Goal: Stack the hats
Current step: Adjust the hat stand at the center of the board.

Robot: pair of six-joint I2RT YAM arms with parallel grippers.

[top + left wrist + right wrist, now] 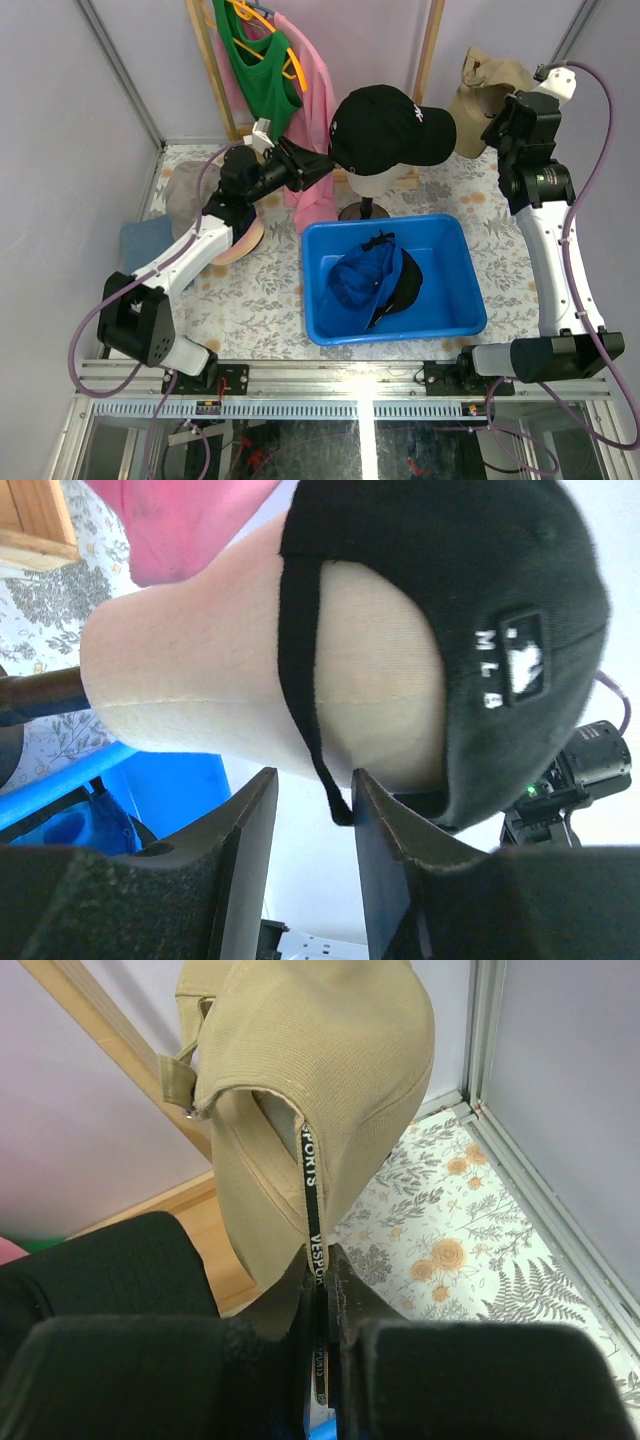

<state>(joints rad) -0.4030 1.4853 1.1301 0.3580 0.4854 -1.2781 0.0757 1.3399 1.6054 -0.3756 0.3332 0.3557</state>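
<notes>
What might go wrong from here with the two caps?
The strap of the black cap hangs between the open jaws of the left tool; pulling away could snag it and tip the head.
The right tool pinches only the edge of the khaki cap and a thin ribbon, so the cap might slip free before reaching the bin.

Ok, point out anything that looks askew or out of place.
The khaki fabric baseball cap dangles lopsided from the right pincer, pinched by its edge. In the blue plastic bin, a blue cap and a black cap lie crumpled, not neatly stacked.
</notes>
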